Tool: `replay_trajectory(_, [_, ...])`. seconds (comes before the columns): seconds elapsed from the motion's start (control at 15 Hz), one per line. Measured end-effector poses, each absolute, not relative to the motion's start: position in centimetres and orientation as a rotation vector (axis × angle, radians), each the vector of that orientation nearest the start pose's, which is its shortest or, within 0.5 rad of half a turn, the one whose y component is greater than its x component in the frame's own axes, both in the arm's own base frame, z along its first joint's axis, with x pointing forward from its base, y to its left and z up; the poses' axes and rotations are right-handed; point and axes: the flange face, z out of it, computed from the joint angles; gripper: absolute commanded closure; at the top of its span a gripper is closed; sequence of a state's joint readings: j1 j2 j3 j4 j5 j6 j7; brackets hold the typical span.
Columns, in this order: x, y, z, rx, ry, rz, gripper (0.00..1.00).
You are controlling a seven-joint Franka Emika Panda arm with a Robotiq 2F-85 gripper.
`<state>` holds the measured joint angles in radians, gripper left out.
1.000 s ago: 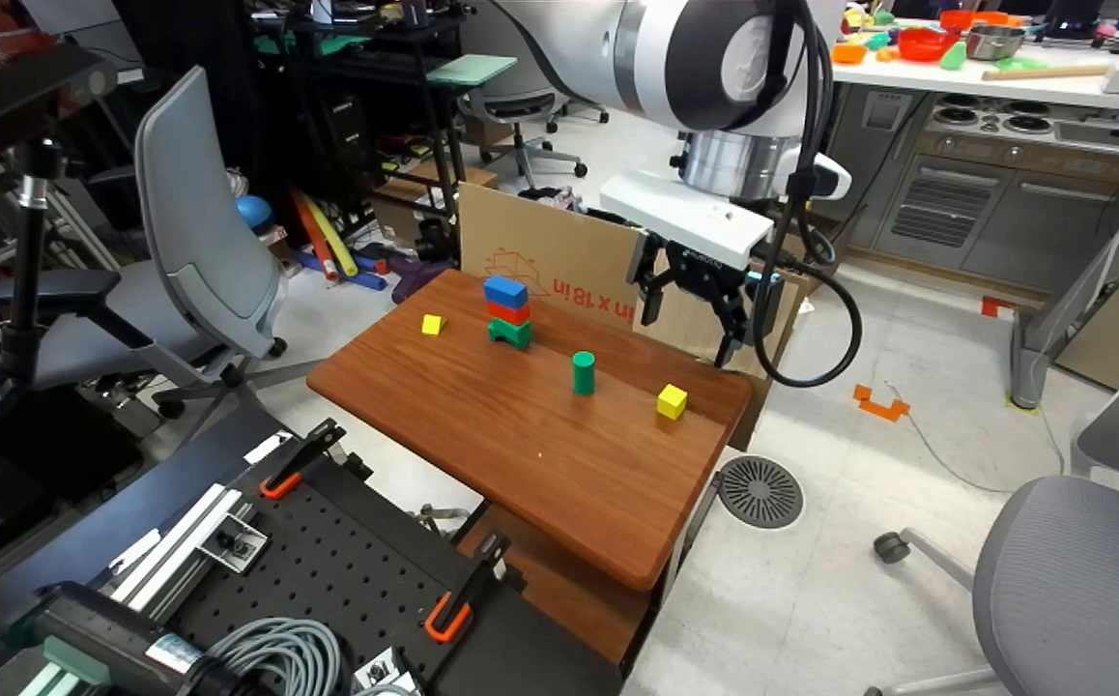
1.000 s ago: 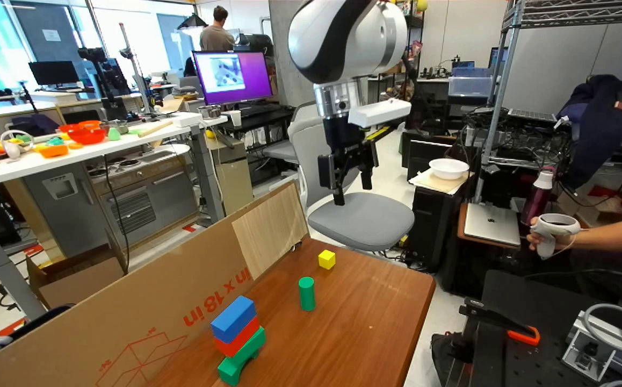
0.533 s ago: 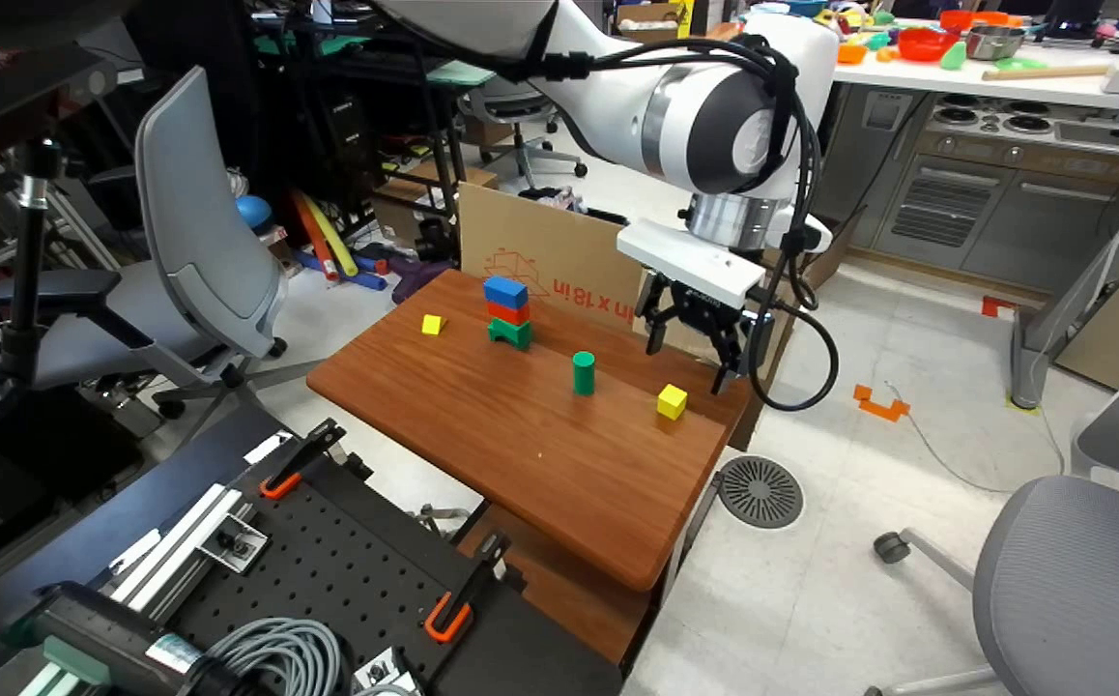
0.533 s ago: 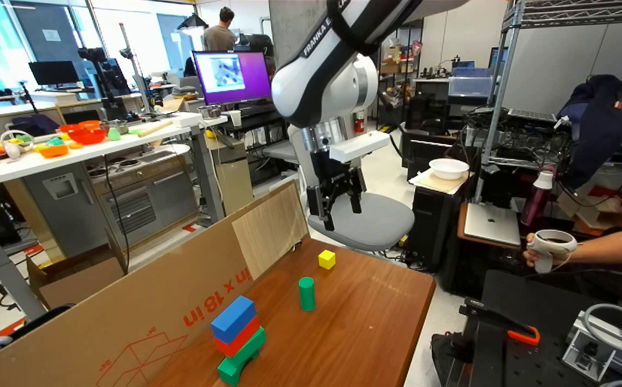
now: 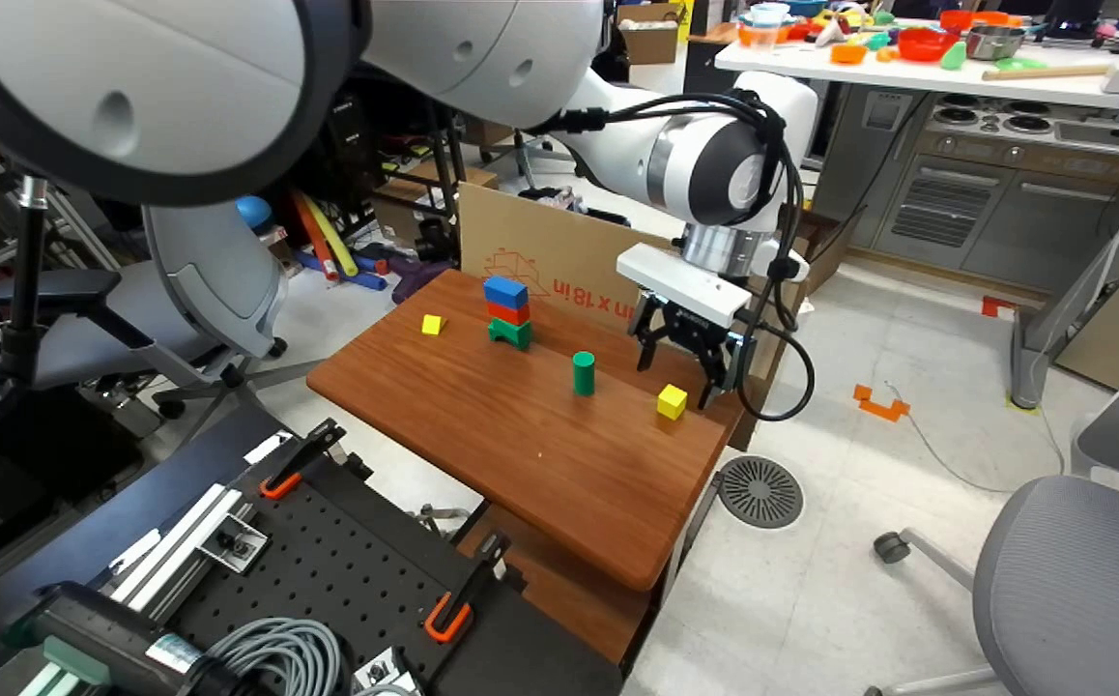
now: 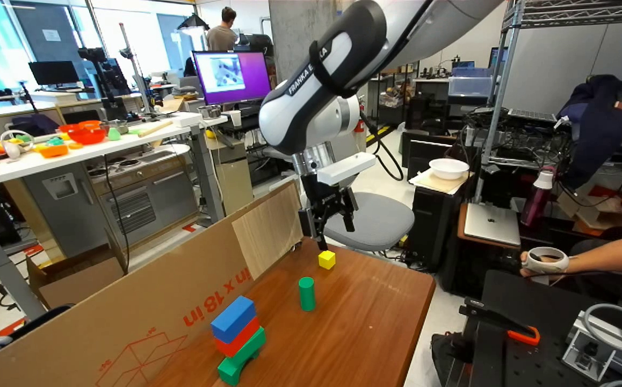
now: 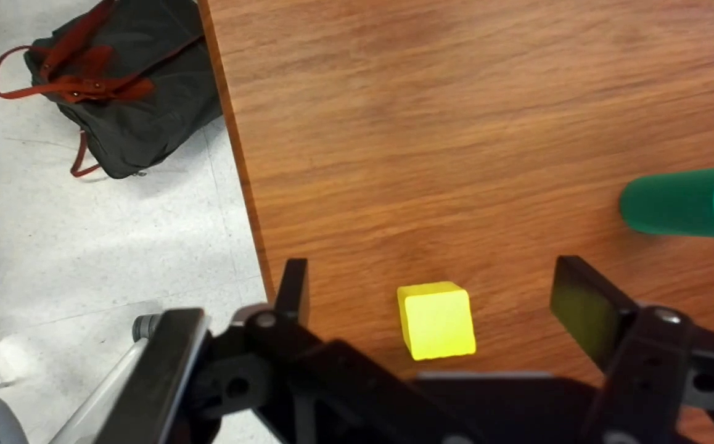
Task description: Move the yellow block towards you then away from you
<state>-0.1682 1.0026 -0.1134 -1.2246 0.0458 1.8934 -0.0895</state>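
Wooden table [image 5: 521, 425] in a cluttered lab: yellow block [image 7: 438, 322] not yet gripped

Our yellow block, a small cube, sits near an end of the wooden table, with a green cylinder [image 6: 306, 294] standing upright near it. We log a stack of blocks [image 5: 507, 311] and a 2nd yellow block [image 5: 432, 325] well apart from it. Behind stands a cardboard sheet [image 5: 559, 232].

State of the gripper [image 6: 335, 235]: its 2 fingers [image 7: 585, 314] are spread clearly wider than the block, holding nothing. In the wrist view the block shows between them, bare wood on either side.

Handling, our estimate: light, stiff, not fragile; we cannot tell wood from plastic. Faces look smooth, so we expect a high or weak pinch to slip, and a nudge from 1 fingertip to skid or turn it.

Hold: 2 opposite side faces, those turned toward the fingers, at mid-height. The block looks slightly turned, so we would square the wrist first, minding the cylinder on 1 side and the table edge on the opposite side.
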Motion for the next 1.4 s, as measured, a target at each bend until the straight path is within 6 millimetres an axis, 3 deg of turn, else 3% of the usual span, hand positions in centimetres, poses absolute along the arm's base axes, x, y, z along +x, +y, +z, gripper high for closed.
replay_trajectory(0.53, [70.0,-17.6,9.4,-3.135,0.298,0.63,0.0])
replay_trajectory(0.93, [71.4,-15.8,8.3,-3.227,0.228,0.629,0.0])
replay_trajectory(1.0, [71.7,-15.3,8.4,-3.238,0.213,0.625,0.05])
replay_trajectory(1.07, [71.9,-14.8,8.4,-3.244,0.2,0.625,0.26])
replay_trajectory(1.2, [72.2,-14.0,8.5,-3.249,0.182,0.64,0.32])
replay_trajectory(1.4, [72.3,-13.4,8.0,-3.253,0.166,0.665,0.56])
